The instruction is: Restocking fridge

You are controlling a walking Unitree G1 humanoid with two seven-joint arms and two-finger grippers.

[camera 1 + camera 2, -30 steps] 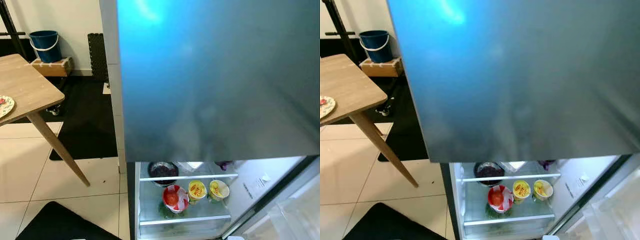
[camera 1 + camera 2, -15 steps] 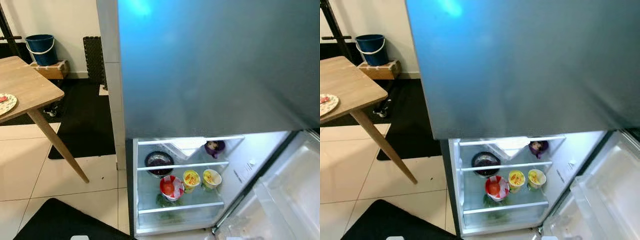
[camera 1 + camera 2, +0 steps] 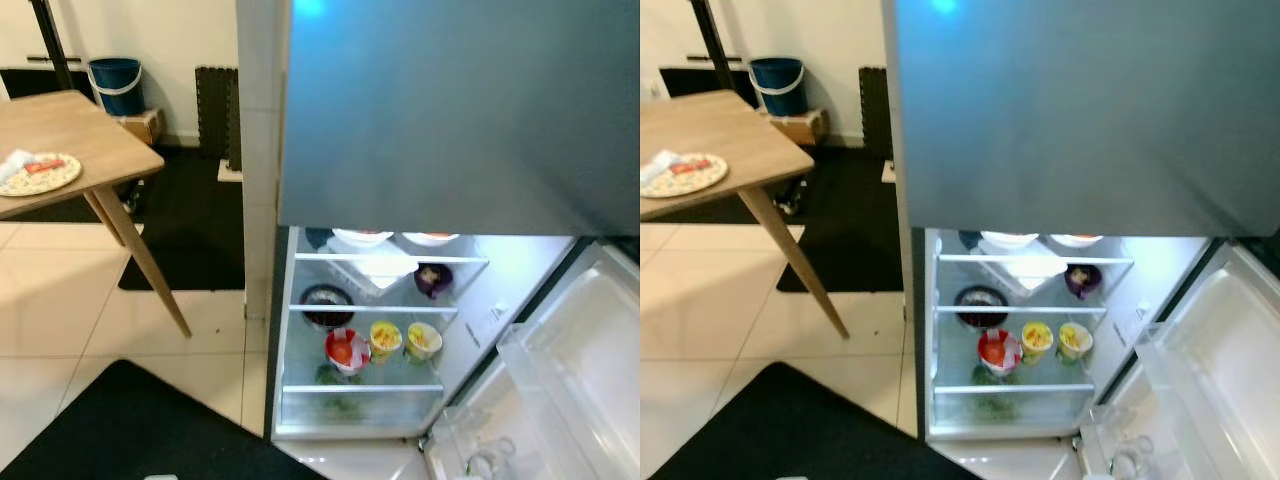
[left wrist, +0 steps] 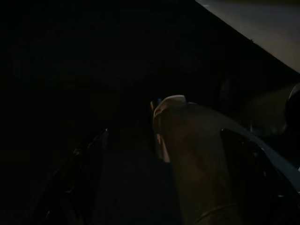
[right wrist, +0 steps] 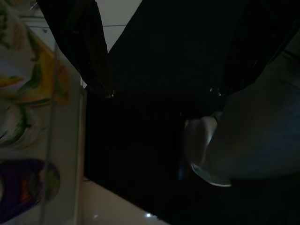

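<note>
The fridge's lower compartment (image 3: 500, 300) stands open and lit below the closed grey upper door (image 3: 450, 110). On its shelves are two white bowls (image 3: 362, 237), a purple bowl (image 3: 433, 278), a dark bowl (image 3: 325, 303), a red-and-white cup (image 3: 343, 350) and two yellow cups (image 3: 384, 338). Greens (image 3: 335, 377) lie on the lowest shelf. The open door (image 3: 570, 370) swings out to the right, its bins clear plastic. Both arms hang low in shade. My left gripper (image 4: 164, 133) and right gripper (image 5: 159, 91) are open with nothing between the fingers.
A wooden table (image 3: 70, 130) with a plate (image 3: 38, 173) stands at the left, one leg slanting toward the fridge. A blue bucket (image 3: 116, 84) sits by the far wall. A black mat (image 3: 130, 430) lies at my feet. Colourful packets (image 5: 23, 93) sit behind clear plastic beside the right gripper.
The camera has pulled back and tilted. More of the fridge interior shows, including the top shelf with white bowls, and more of the open door. The items have not moved.
</note>
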